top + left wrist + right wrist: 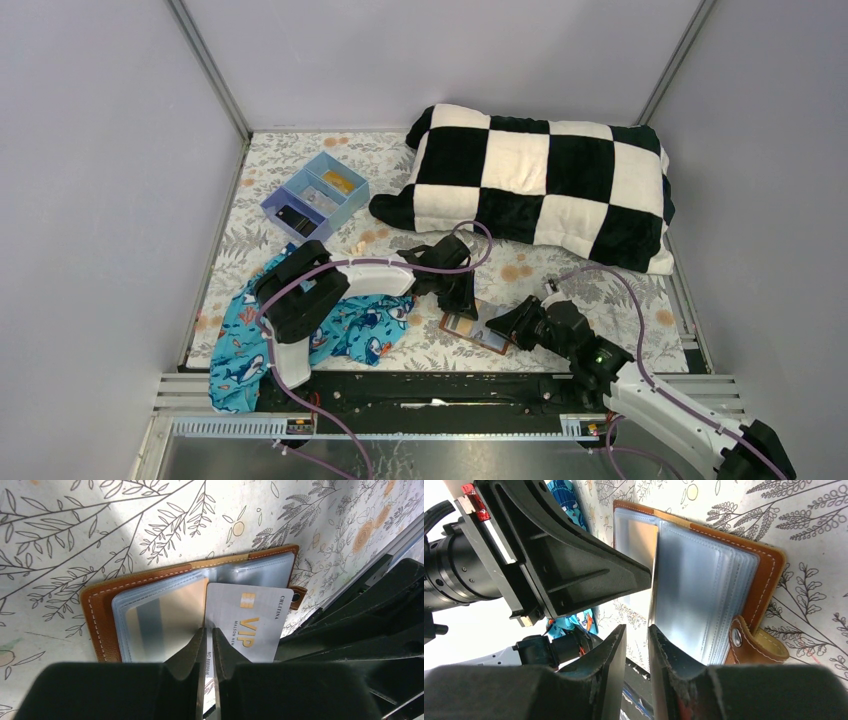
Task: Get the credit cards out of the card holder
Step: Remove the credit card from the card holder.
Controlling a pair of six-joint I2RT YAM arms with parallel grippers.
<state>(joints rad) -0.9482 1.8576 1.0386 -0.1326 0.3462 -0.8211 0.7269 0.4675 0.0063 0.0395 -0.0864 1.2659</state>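
The card holder (pixel 100 615), a brown leather wallet with clear sleeves, lies open on the floral cloth near the front edge (pixel 470 328). A tan credit card (pixel 165 620) sits in its left sleeve. A whitish credit card (pixel 250 625) with gold VIP print lies tilted over the right half, sticking out past the sleeve. My left gripper (pixel 209 629) comes down from above with its jaws a sliver apart. Its tips rest at the fold, on the white card's edge. My right gripper (pixel 637 627) is at the wallet's near edge beside the snap tab (pixel 749 642), jaws slightly apart with a thin edge between them.
A black-and-white checkered pillow (pixel 540 185) fills the back right. A blue divided tray (pixel 315 195) stands at the back left. A blue shark-print cloth (pixel 340 335) lies under the left arm. The metal rail (pixel 440 405) runs along the front edge.
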